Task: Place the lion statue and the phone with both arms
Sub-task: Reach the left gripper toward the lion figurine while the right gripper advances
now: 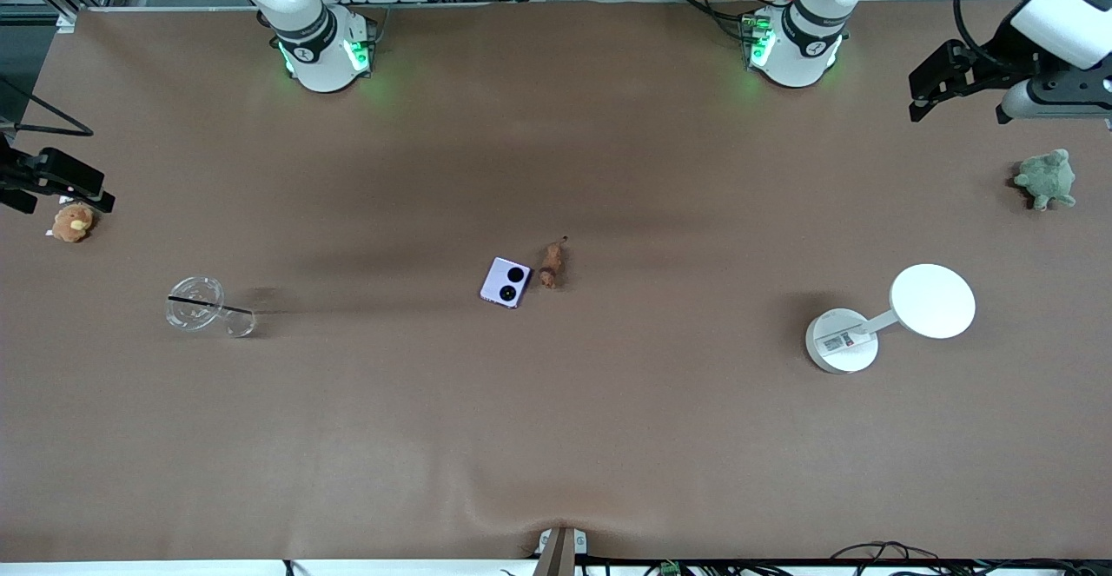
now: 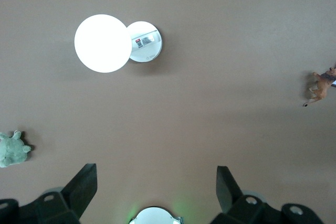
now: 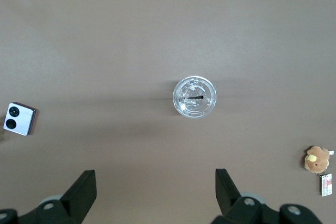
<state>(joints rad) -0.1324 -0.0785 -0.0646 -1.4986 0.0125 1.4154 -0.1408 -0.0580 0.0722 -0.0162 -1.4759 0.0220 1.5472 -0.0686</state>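
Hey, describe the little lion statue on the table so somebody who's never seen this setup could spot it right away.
Look at the middle of the brown table, where a lilac phone lies. The lion statue sits right beside it, toward the left arm's end. It is a slim reddish-brown animal with a thin tail, smaller than the phone, unlike the plump orange toy and green toy at the table's ends.

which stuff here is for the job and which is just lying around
For the job:
- lion statue
- phone

Lying about:
- clear cup
- white stand
- green plush
- orange plush
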